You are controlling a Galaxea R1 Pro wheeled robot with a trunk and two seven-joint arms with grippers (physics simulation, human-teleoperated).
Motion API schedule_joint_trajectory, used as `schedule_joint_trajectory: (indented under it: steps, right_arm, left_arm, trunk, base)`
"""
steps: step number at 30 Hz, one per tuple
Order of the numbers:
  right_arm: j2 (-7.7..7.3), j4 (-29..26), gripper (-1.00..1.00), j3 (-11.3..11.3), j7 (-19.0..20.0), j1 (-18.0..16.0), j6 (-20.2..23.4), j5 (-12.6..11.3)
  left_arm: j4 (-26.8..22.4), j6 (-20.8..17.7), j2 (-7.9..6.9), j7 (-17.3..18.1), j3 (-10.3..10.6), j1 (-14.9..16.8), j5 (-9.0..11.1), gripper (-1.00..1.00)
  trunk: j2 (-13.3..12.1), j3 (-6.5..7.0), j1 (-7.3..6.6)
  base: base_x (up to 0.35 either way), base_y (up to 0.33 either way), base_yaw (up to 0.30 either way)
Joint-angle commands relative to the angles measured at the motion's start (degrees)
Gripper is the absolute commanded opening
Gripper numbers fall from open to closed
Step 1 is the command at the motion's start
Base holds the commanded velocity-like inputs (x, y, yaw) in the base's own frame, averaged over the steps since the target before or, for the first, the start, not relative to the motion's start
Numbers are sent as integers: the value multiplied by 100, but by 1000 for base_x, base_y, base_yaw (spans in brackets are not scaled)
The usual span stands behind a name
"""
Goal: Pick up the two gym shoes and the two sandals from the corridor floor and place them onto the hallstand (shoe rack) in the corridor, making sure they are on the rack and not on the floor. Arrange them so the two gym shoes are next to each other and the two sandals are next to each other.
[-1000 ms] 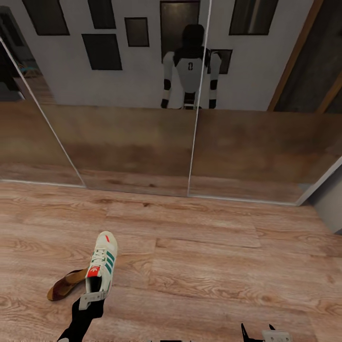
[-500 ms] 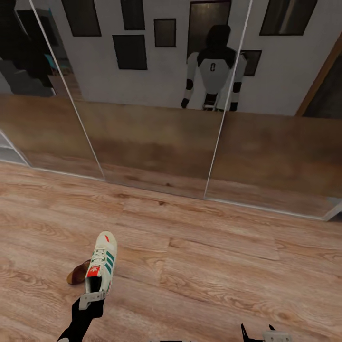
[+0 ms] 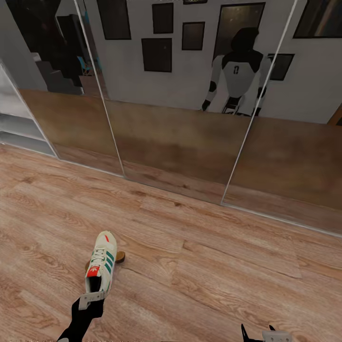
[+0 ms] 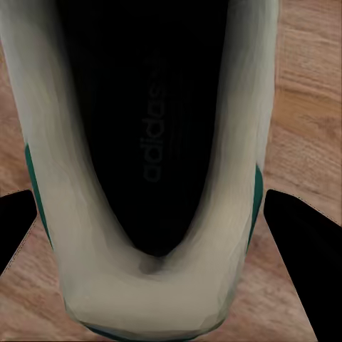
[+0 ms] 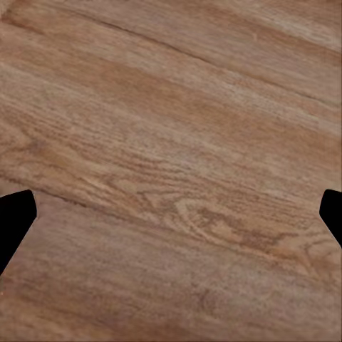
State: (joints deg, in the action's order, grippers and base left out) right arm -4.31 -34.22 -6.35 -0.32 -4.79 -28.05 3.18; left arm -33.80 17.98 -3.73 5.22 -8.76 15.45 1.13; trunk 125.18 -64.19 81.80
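Where the head view meets its lower edge, the left gripper (image 3: 91,298) is clamped on the heel of a gym shoe (image 3: 101,266), whose toe points away from the robot toward the mirrored wall. In the left wrist view that same gym shoe (image 4: 153,178) shows its dark inside and cream heel collar, with one black fingertip (image 4: 16,228) at each side of the heel, close against it. The right gripper (image 3: 259,334) just shows at the head view's lower right; in the right wrist view its dark fingertips (image 5: 14,217) sit far apart at the two edges of the picture, with nothing but the corridor floor (image 5: 171,164) between them, so its jaws stand open. Just beyond the held shoe, a brown sandal (image 3: 118,257) peeks out from behind it, lying on the corridor floor (image 3: 213,266); most of it is hidden by the shoe. Farther off, mirrored panels (image 3: 175,118) rise from the floor's far edge and reflect the white-and-black robot (image 3: 235,76) and dark picture frames on a pale wall. At the far left, light-grey shelves (image 3: 16,123) show beside the mirrors.
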Motion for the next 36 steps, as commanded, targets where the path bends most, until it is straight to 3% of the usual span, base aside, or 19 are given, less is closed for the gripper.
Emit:
schedule_joint_trajectory:
  steps: [1,6,19,28,36]
  right_arm:
    - [2,2,100,-15,-3,-2,-16,34]
    - [1,3,100,-15,-3,-3,-16,34]
    - [1,-4,100,-15,-3,-3,-16,34]
    - [1,-6,100,-15,-3,-4,-14,34]
    - [1,2,100,-14,-3,-4,-13,34]
  left_arm:
    - [5,13,4,58,-29,4,27,-100]
    - [-30,20,-4,58,-7,5,279,-100]
    - [-7,28,-10,58,-3,2,328,-100]
    - [315,560,-27,11,-192,2,559,-100]
    - [447,692,-44,6,-281,2,600,-100]
  trunk:
    - [1,1,-1]
    - [1,23,-1]
    - [1,81,-1]
    - [1,122,-1]
    - [1,158,-1]
  base:
    - [0,0,267]
    - [17,-11,267]
    - [152,-188,266]
    - [22,-42,265]
    - [2,-3,265]
